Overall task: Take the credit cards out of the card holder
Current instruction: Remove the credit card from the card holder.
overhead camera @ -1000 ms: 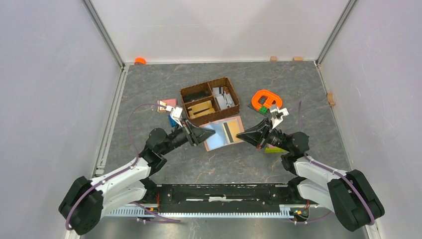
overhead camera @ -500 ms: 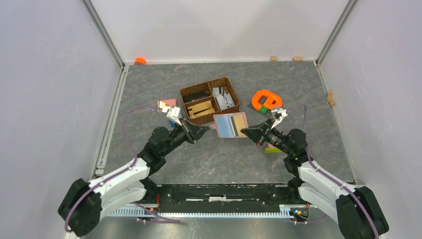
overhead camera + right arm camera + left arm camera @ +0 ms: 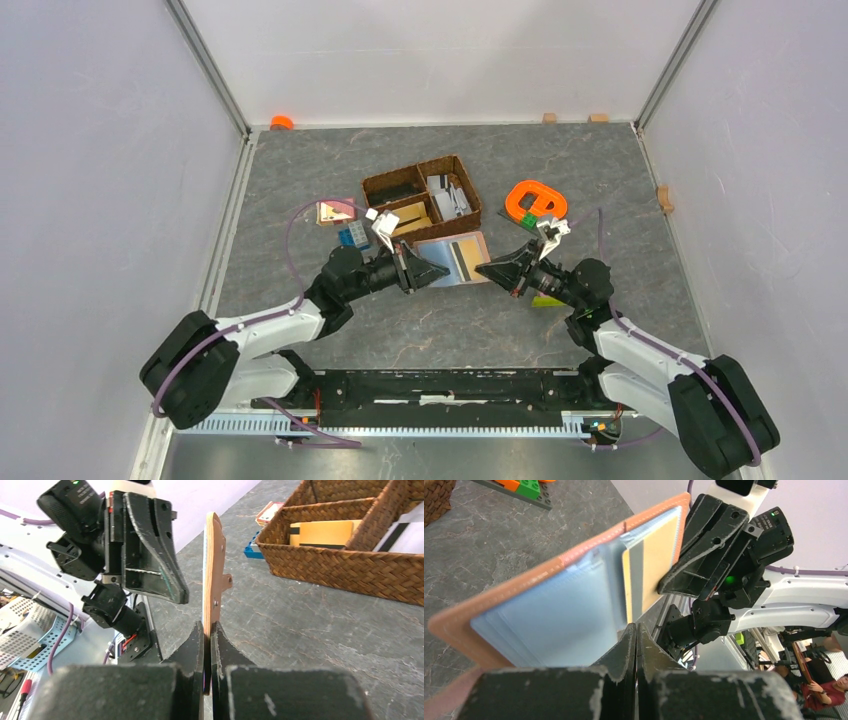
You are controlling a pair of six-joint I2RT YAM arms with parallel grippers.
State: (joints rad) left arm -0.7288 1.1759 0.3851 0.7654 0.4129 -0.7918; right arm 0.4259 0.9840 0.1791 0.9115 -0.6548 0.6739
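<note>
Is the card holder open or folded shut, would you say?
Open: the card holder is spread, its pale inner sleeves and a card showing.

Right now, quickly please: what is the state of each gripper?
Left gripper: jaws shut at the card holder's sleeves; whether a card is pinched cannot be told.
Right gripper: jaws shut on the card holder's edge.
</note>
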